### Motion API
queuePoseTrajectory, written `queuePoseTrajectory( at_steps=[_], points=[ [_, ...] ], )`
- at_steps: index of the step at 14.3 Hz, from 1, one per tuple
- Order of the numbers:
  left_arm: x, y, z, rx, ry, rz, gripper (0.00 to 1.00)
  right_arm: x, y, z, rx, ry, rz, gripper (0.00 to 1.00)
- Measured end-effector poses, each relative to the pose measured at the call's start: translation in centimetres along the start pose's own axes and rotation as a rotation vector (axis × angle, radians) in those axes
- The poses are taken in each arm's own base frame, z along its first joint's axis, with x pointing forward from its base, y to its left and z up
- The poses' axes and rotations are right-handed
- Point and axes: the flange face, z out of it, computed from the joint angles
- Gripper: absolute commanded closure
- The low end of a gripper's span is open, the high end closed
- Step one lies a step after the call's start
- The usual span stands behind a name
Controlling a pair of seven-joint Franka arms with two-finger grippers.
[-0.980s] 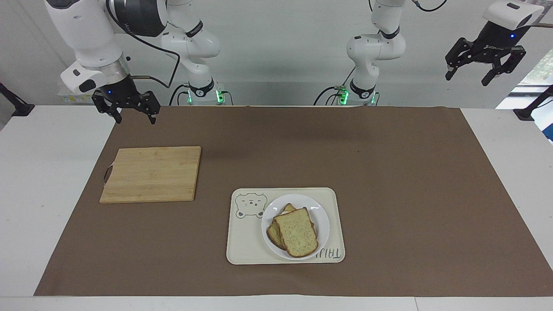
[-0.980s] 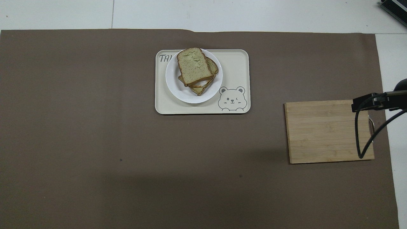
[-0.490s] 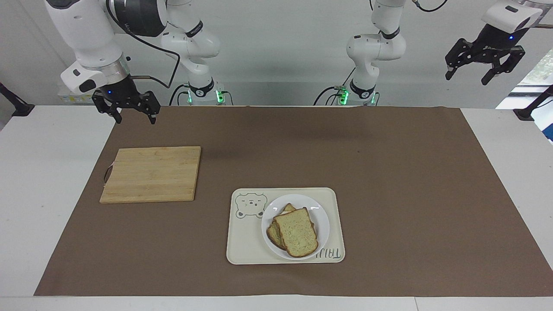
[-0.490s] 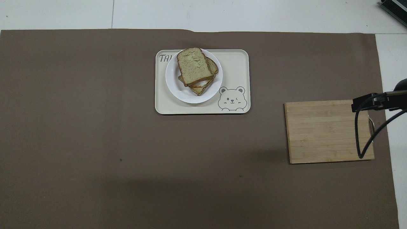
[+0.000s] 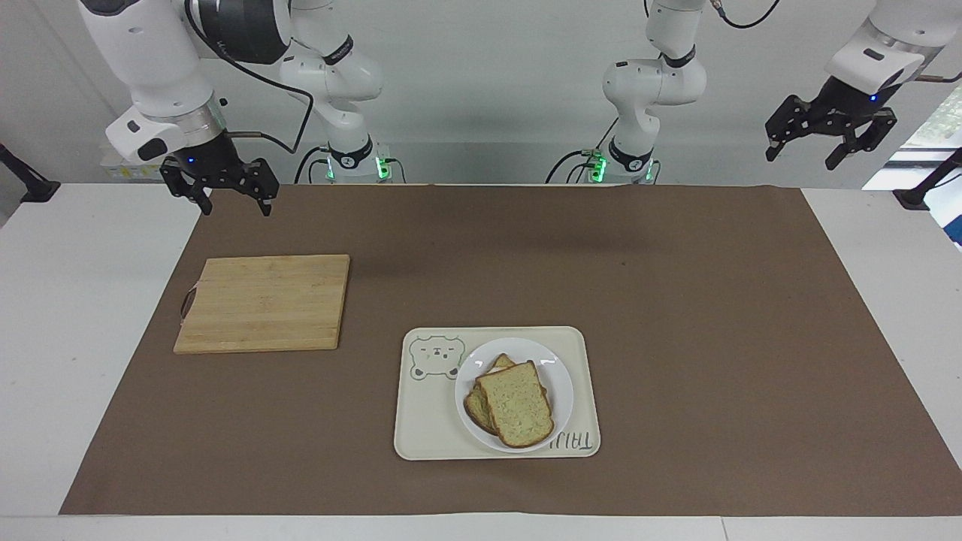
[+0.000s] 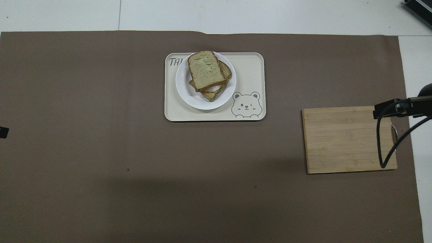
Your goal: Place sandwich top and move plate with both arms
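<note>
The sandwich top (image 5: 517,404) (image 6: 206,69) lies uppermost on a stack of bread slices on the small white plate (image 5: 562,379) (image 6: 184,91). The plate stands on a cream tray (image 5: 428,421) (image 6: 249,67) with a bear drawing. My left gripper (image 5: 803,156) hangs open and empty, high in the air off the left arm's end of the table; only a dark tip of it (image 6: 2,132) shows in the overhead view. My right gripper (image 5: 234,209) is open and empty, high over the wooden board's edge at the right arm's end.
A wooden cutting board (image 5: 263,302) (image 6: 347,140) lies on the brown mat (image 5: 676,315) toward the right arm's end, nearer to the robots than the tray. Part of the right arm and its black cable (image 6: 388,135) overhang the board in the overhead view.
The left gripper has come down a little and shifted toward the table, and its tip now shows at the overhead view's edge. The right arm, bread, plate and tray have not moved.
</note>
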Motion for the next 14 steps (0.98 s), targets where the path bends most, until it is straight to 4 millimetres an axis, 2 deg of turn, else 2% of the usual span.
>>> queuePoseTrajectory(
  at_steps=[2, 4, 7, 12, 14],
  points=[
    [0.0, 0.0, 1.5, -0.006, -0.019, -0.012, 0.0, 0.0, 0.0, 0.0, 0.0, 0.0, 0.0, 0.0],
    [-0.7, 0.4, 2.0, -0.007, -0.01, -0.018, 0.0, 0.0, 0.0, 0.0, 0.0, 0.0, 0.0, 0.0],
    [-1.7, 1.1, 2.0, -0.002, 0.015, -0.032, 0.0, 0.0, 0.0, 0.0, 0.0, 0.0, 0.0, 0.0],
    [-0.7, 4.7, 1.8, 0.033, 0.048, -0.067, 0.0, 0.0, 0.0, 0.0, 0.0, 0.0, 0.0, 0.0],
    [-0.7, 4.7, 2.0, 0.032, 0.039, -0.069, 0.0, 0.0, 0.0, 0.0, 0.0, 0.0, 0.0, 0.0]
  ],
)
